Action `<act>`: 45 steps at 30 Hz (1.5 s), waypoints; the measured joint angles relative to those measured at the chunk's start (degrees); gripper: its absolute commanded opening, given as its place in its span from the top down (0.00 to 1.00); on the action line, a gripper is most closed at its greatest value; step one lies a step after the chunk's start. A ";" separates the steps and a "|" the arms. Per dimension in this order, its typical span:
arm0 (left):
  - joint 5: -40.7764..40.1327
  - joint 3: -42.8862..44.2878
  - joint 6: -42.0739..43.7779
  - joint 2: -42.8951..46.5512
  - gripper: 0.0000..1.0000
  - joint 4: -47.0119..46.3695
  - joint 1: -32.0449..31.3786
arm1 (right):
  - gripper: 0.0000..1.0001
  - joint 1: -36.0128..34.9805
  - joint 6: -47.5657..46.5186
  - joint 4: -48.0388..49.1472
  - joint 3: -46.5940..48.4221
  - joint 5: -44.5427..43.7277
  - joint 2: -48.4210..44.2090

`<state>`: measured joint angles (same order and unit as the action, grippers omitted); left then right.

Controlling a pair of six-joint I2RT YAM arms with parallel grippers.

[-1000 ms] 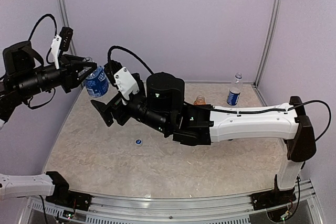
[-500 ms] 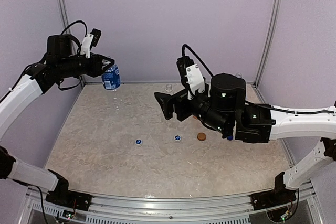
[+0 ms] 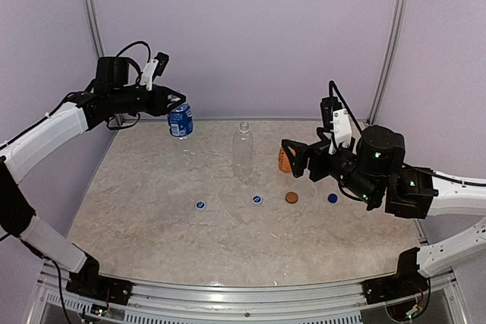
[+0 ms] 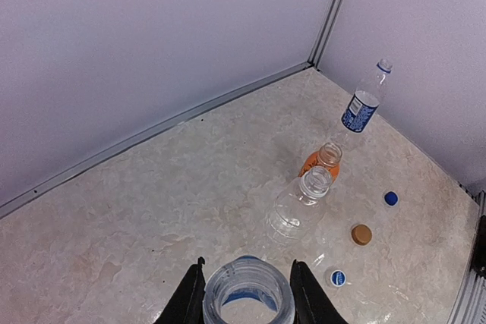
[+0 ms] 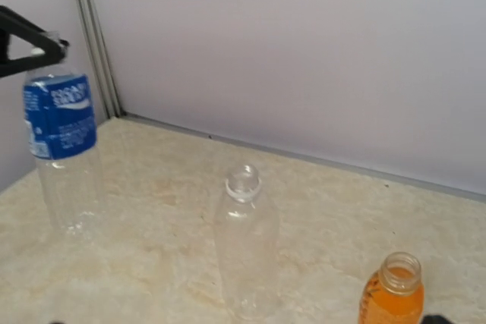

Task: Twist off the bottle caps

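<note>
Within the last second the right arm has swung back from across the middle to its own side, and the left arm has carried the labelled bottle (image 3: 180, 121) in from the far left toward the back-left of the surface (image 3: 152, 240). The left gripper (image 4: 248, 294) is clamped on that bottle's neck, its open mouth showing between the fingers; whether its base touches down I cannot tell. The right gripper (image 3: 295, 160) stands wide open and holds nothing; the orange bottle (image 5: 395, 294) sits just ahead of it.

The swing uncovers four loose caps in a row: a blue cap (image 3: 200, 205), a second blue cap (image 3: 257, 199), a brown cap (image 3: 291, 197) and a third blue cap (image 3: 332, 198); so the unscrewing looks finished.

The bottles are thin clear plastic with rounded shoulders and narrow necks; the plain bottle (image 3: 243, 149) nearly vanishes against the mottled beige surface; the caps are small flat discs. A corner bottle (image 4: 363, 104) with a glossy blue label stands well apart.
</note>
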<state>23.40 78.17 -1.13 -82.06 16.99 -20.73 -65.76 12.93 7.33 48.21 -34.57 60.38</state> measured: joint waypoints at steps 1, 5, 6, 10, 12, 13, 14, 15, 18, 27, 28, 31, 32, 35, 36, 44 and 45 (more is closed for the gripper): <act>0.74 0.00 0.11 -1.46 1.00 -0.63 0.02 | 0.01 0.31 0.04 -0.20 -0.17 0.09 0.11; 4.35 -0.20 0.20 -7.04 1.00 -4.98 0.52 | 0.01 1.38 -0.85 -0.22 -0.02 0.98 0.33; 5.16 -0.92 0.17 -8.13 1.00 -7.32 0.79 | 0.01 2.38 -1.22 -0.26 0.31 1.70 0.57; 8.13 -6.40 0.24 -9.90 1.00 -17.38 1.73 | 0.01 7.78 -2.67 -0.61 3.06 4.79 1.86; 8.87 -9.49 0.22 -11.13 1.00 -23.80 2.03 | 0.01 10.54 -3.45 -1.09 5.35 6.05 2.51; 9.01 -9.88 0.15 -11.69 1.00 -25.29 2.14 | 0.01 11.87 -3.87 -1.36 6.67 6.60 2.84; 9.60 -10.16 0.00 -12.96 1.00 -27.87 2.45 | 0.01 13.05 -4.31 -1.49 7.98 7.21 3.17; 10.34 -10.14 -0.11 -14.38 1.00 -30.75 2.71 | 0.01 14.03 -4.63 -1.49 9.16 7.76 3.45; 12.02 -10.14 0.46 -18.93 1.00 -38.32 4.20 | 0.01 15.87 -6.01 -1.51 11.96 8.74 4.59; 15.58 -12.50 4.83 -25.73 1.00 -47.45 5.90 | 0.01 17.03 -8.31 -6.40 21.00 10.38 12.39; 15.65 -12.63 5.05 -25.68 1.00 -47.63 5.73 | 0.01 17.09 -8.68 -7.17 21.86 10.43 13.11; 15.65 -12.68 5.25 -25.66 1.00 -47.63 5.53 | 0.01 17.33 -9.27 -8.15 23.02 10.60 14.38; 15.67 -12.79 5.27 -25.62 1.00 -47.65 5.53 | 0.01 17.42 -9.33 -8.39 23.10 10.78 14.60; 15.93 -13.11 5.25 -25.18 1.00 -47.36 5.60 | 0.01 17.66 -9.60 -8.98 23.12 11.41 14.86; 15.96 -13.14 5.05 -24.96 1.00 -46.90 5.66 | 0.01 17.68 -9.68 -9.29 23.17 11.61 14.86; 17.00 -12.96 1.97 -23.43 1.00 -42.25 5.90 | 0.01 17.94 -10.16 -9.62 23.39 12.76 14.86; 17.11 -12.96 2.03 -23.26 1.00 -41.70 5.88 | 0.01 17.94 -10.19 -9.62 23.39 12.92 14.86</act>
<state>40.51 65.21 0.91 -105.32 -24.71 -14.85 -47.81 2.74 -2.28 71.59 -21.65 75.24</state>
